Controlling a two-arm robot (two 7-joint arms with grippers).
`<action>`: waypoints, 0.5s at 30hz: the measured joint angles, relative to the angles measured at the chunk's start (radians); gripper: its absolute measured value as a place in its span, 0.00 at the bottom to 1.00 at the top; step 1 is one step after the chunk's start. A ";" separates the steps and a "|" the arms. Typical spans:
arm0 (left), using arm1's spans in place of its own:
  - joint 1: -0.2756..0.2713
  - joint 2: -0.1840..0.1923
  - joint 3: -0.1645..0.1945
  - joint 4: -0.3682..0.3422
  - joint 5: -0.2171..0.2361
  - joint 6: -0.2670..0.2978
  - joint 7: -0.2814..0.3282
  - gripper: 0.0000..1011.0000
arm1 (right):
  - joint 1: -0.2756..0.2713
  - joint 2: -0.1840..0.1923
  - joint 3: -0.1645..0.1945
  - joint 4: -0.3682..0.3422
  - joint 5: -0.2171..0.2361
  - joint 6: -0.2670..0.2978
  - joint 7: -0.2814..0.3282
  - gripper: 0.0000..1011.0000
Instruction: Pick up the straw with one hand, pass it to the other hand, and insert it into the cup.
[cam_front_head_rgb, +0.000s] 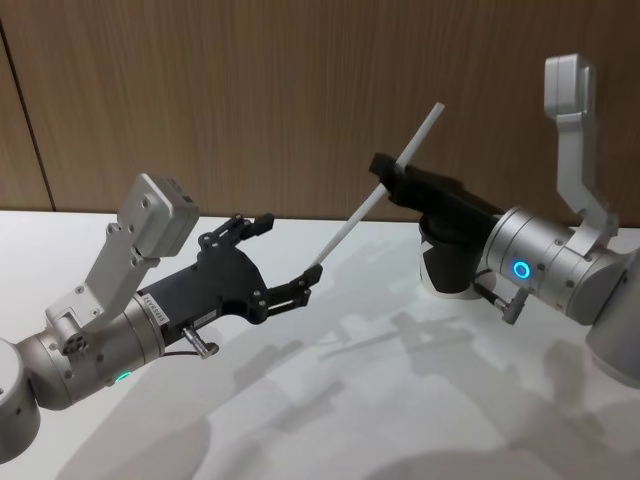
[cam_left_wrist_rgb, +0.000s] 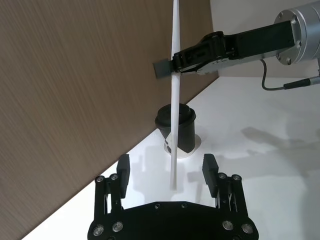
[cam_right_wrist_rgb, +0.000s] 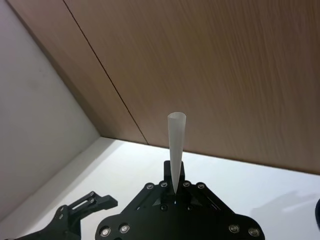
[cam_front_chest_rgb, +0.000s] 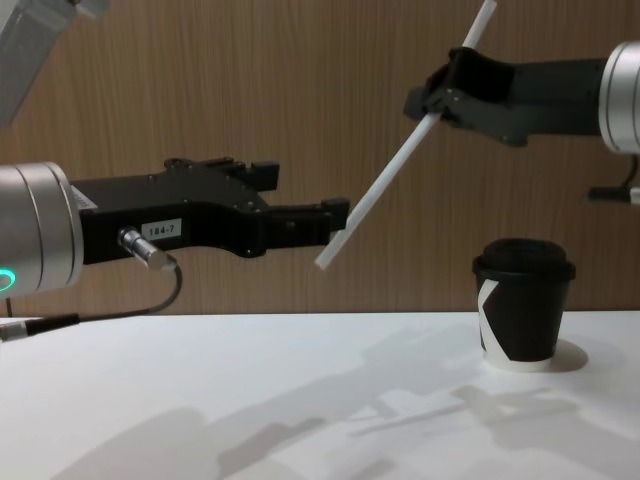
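Right gripper (cam_front_head_rgb: 385, 172): clamped on upper straw (cam_front_head_rgb: 350, 217), held tilted in mid-air, well apart from cup (cam_front_chest_rgb: 522, 310). Left gripper (cam_left_wrist_rgb: 166, 164): spread wide, lower straw tip between fingers, unpinched. Handover judged done; insertion outstanding.

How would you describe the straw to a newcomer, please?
Above the white table, the right gripper clamps the straw. Its lower end sits within the open left gripper. Unlike the squat black cup, it is long, thin and white.
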 joint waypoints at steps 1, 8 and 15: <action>0.000 0.000 0.000 0.000 0.000 0.000 0.000 0.88 | 0.001 0.004 -0.003 -0.001 -0.009 -0.010 0.003 0.00; 0.000 0.000 0.000 0.000 0.000 0.000 0.000 0.99 | 0.014 0.039 -0.028 -0.005 -0.076 -0.082 0.019 0.00; 0.000 0.000 0.000 0.000 0.000 0.000 0.000 0.99 | 0.028 0.071 -0.048 -0.005 -0.148 -0.157 0.031 0.00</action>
